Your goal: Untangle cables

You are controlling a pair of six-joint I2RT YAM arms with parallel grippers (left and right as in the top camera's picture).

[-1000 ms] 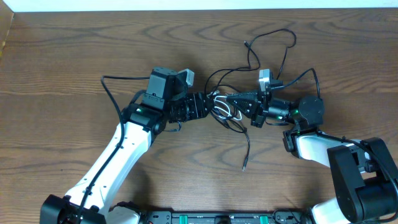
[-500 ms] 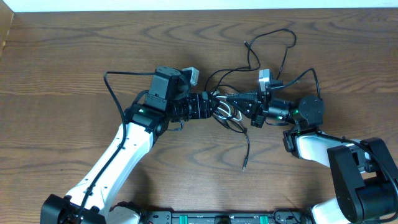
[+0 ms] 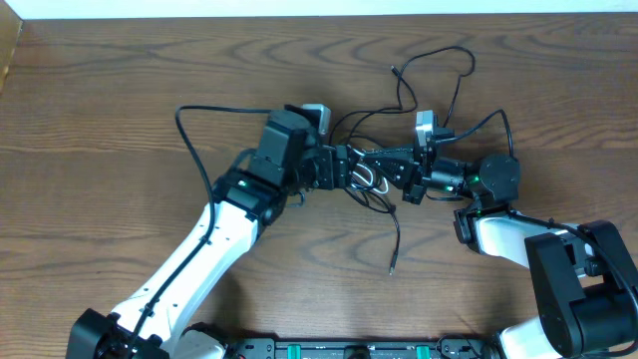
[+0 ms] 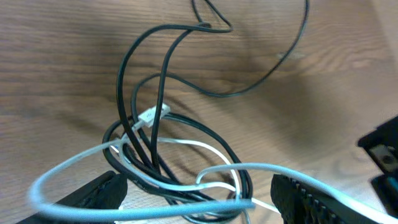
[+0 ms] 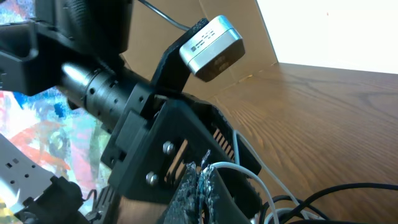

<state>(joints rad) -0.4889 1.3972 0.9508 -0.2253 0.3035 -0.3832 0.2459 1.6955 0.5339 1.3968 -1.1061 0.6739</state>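
The cables lie tangled mid-table: black cables loop towards the back, and a white cable is coiled among them. My left gripper hangs open over the knot; its fingers stand wide apart. The white cable crosses loosely between them above the black cables, with a white plug further off. My right gripper faces it from the right, almost touching. In the right wrist view my right gripper is shut on the white cable, which arcs out of the tips.
A black strand ends in a plug nearer the front edge. The left arm's own wire arches to its left. A cardboard edge stands at the far left. The left arm and gripper fill much of the left half of the right wrist view.
The left arm has moved right, closer over the tangle and against the right gripper, and its jaws have spread wider. The right arm has stayed put, still clamped.
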